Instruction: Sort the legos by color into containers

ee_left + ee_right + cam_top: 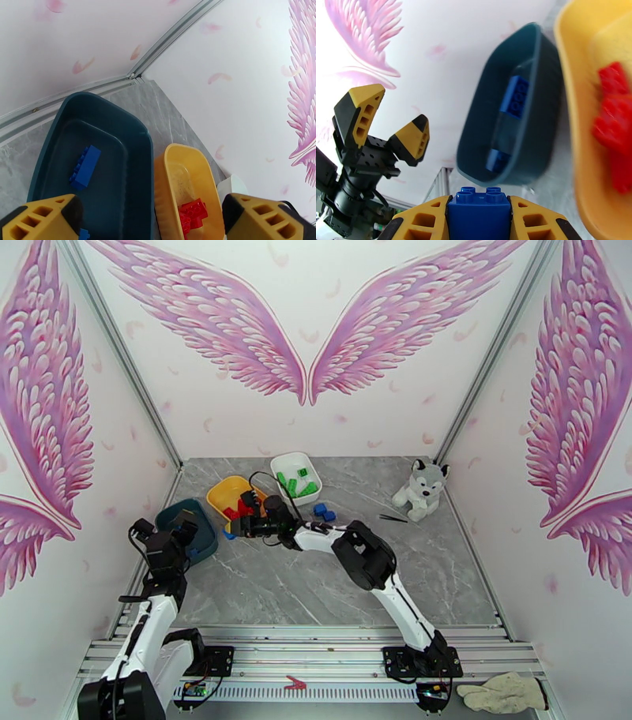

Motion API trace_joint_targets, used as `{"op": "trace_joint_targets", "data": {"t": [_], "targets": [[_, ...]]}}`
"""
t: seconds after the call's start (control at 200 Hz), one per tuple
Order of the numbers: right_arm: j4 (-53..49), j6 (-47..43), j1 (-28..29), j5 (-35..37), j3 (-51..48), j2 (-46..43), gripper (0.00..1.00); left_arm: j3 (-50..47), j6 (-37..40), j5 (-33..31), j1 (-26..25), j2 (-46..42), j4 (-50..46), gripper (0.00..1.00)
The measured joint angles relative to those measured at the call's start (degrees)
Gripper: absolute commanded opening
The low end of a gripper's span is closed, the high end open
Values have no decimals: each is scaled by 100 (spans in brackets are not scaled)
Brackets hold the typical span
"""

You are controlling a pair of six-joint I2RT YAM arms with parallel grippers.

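- Nearest the lens in the right wrist view, at the bottom edge, the right gripper (pixel 478 205) is closed tight on a blue brick (pixel 479 218), studs up, a finger pressed to each side.
- In the overhead view that gripper (pixel 237 528) hovers left of centre above the grey marble table (pixel 316 587), at the front edge of the yellow dish.
- Far left, the left gripper (pixel 164 528) hovers over the teal dish (pixel 207 538) with its jaws spread wide and nothing between them. The right wrist view also shows it at the left (pixel 387 122), gaping and empty.
- In the left wrist view the teal dish (pixel 130 158) holds a blue brick (pixel 85 167) near its middle, with a second blue piece (pixel 83 235) at the bottom edge.
- Just right of it, the yellow dish (pixel 221 493) holds red bricks (pixel 237 511), which lie at its near end in the left wrist view (pixel 193 213).
- Behind, upper centre, the white dish (pixel 291 459) holds green bricks (pixel 300 485).
- Right of centre, loose blue bricks (pixel 324 512) lie on the table.
- Further right lies a thin dark tool (pixel 393 518), then a plush husky (pixel 420 489) sitting upright near the back right corner.
- Lower right, off the table, a pale work glove (pixel 502 694) lies beside the rail.
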Motion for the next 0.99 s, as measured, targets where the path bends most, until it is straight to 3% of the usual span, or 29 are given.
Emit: {"op": "trace_joint_targets", "data": {"t": [0.105, 0.27, 0.49, 0.62, 0.79, 0.995], "targets": [[-118, 114, 140, -33, 927, 431, 34, -52, -72, 98, 136, -149, -125, 99], [-549, 186, 302, -46, 2485, 1147, 60, -125, -142, 334, 490, -562, -431, 99], [-1008, 109, 348, -42, 2874, 1349, 66, -127, -225, 619, 911, -1169, -717, 99], [-1047, -136, 332, -11, 2356, 1152, 67, -129, -245, 776, 946, -1185, -723, 99], [-1211, -699, 321, 212, 909, 326, 72, -140, -201, 957, 787, -973, -697, 99], [-1458, -1469, 262, 857, -651, -1209, 74, -131, 140, 813, -343, -461, -579, 99]]}}
